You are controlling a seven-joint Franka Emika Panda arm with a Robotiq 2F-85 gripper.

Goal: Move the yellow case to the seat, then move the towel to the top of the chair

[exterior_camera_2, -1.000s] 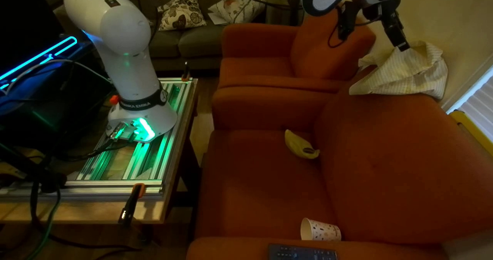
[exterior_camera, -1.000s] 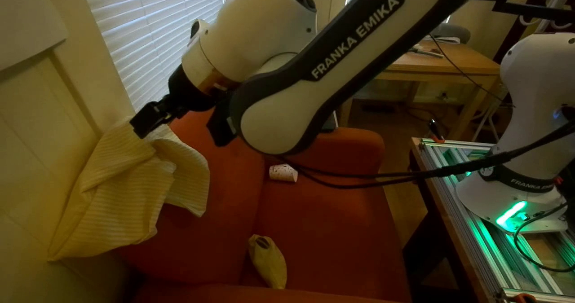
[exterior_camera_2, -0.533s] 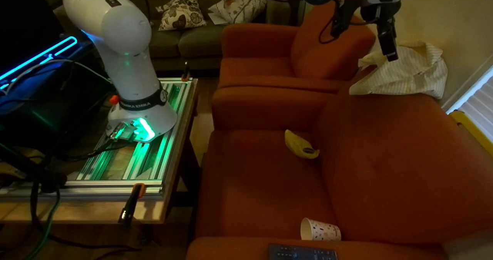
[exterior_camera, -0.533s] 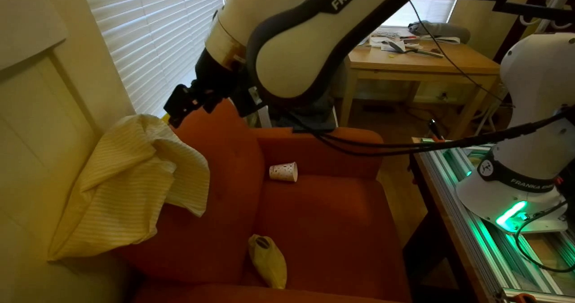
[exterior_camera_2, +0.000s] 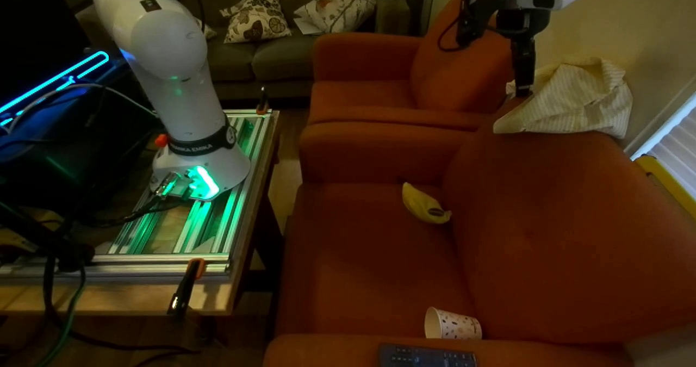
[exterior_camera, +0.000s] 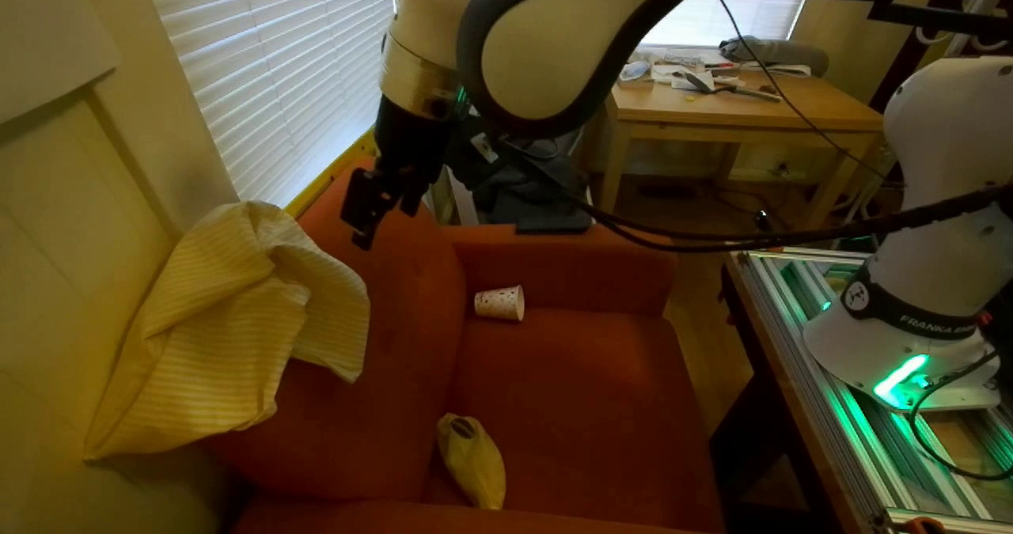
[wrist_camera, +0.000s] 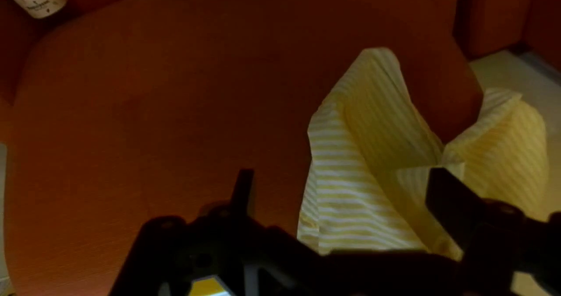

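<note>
The yellow case point(exterior_camera: 475, 469) lies on the orange chair's seat point(exterior_camera: 586, 415) against the backrest; it also shows in an exterior view point(exterior_camera_2: 424, 204) and is out of the wrist view. The yellow-white striped towel point(exterior_camera: 229, 336) lies crumpled over the top of the chair's backrest point(exterior_camera_2: 576, 215), beside the wall. It shows in an exterior view point(exterior_camera_2: 576, 100) and in the wrist view point(wrist_camera: 355, 186). My gripper point(wrist_camera: 342, 173) is open and empty, fingers wide apart. In both exterior views it point(exterior_camera: 386, 227) hangs above the backrest beside the towel, apart from it.
A speckled paper cup point(exterior_camera: 499, 303) lies on its side on the seat near an armrest. A remote point(exterior_camera_2: 427, 356) rests on that armrest. A second orange armchair point(exterior_camera_2: 364, 65) stands alongside. The wall and window blinds point(exterior_camera: 293, 67) are close behind the backrest. The robot's table point(exterior_camera_2: 228, 296) faces the seat.
My gripper has moved away from the towel along the backrest and now points more steeply down. The towel, case and cup have stayed in place.
</note>
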